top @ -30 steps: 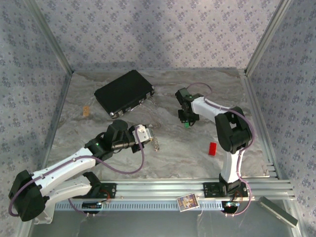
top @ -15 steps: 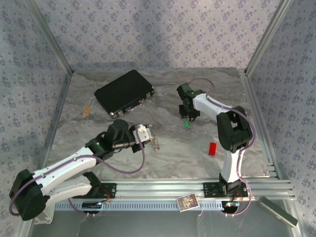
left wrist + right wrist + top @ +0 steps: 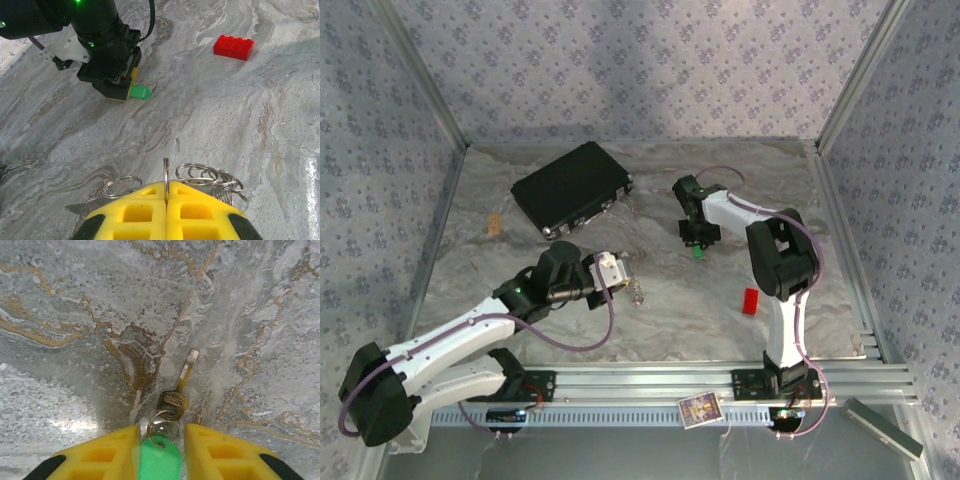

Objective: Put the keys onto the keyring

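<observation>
The left hand (image 3: 166,186) is pinching the keyring (image 3: 197,172) edge-on near the middle of the counter (image 3: 225,115), and its stiff, slick wire loops are partly hiding behind it. The right hand (image 3: 161,434) is straddling the green tag (image 3: 160,457) of a key (image 3: 174,401) lying flat, well apart from the keyring; whether it is squeezing, I cannot tell. The key is looking light and skittish, so the tag is offering the surest hold.

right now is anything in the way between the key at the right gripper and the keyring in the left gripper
Nothing visible. The green-tagged key, its tag straddled by the right gripper, and the keyring in the shut left gripper have bare marble table between them. The red brick lies off to the side.
</observation>
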You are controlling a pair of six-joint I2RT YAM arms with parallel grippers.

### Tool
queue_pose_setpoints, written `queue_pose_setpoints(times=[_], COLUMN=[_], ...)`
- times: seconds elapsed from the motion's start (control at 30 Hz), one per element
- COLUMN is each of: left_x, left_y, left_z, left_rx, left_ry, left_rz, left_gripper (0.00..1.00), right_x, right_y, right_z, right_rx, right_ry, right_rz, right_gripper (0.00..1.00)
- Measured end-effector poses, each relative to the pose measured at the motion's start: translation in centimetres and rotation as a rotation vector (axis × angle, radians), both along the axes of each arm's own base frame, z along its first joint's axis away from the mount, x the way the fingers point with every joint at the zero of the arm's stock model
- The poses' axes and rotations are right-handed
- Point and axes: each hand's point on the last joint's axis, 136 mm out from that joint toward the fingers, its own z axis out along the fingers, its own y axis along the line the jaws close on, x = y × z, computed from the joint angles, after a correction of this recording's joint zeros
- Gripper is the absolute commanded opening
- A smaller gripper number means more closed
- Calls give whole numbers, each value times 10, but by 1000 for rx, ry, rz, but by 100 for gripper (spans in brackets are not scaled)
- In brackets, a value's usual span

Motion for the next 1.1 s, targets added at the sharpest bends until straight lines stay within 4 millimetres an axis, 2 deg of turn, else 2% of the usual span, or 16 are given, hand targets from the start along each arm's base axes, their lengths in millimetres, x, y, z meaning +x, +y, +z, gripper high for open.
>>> queue_pose_setpoints(times=[0.23,0.27,0.3,0.37,0.57,0.67,0.9,1.0,1.1], left_x=[-1,-1,-1,-1,-1,-1,-2,-2,-3], left_y=[0,0,0,0,0,0,0,-1,-1], left_z=[0,0,0,0,0,0,-1,-1,-1], left_rx=[0,0,0,0,1,1,2,1,0], left_ry=[3,4,4,3,2,2,4,5,7], left_rz=[-4,-6,-6,-7,-7,-7,-9,-12,-15], left_gripper=[0,0,0,0,0,0,0,0,0], right_x=[4,5,5,5,2,-9,-56,-63,-63], right_y=[-1,-2,-2,-2,0,7,45,55,55], right_z=[2,1,1,1,1,0,2,6,7], right_rx=[-7,-11,-15,-16,-12,10,112,134,136], right_ry=[-7,-8,-9,-8,1,14,90,94,93], right_rz=[0,0,3,7,20,41,160,191,193], right_gripper=[23,20,13,8,7,8,8,8,9])
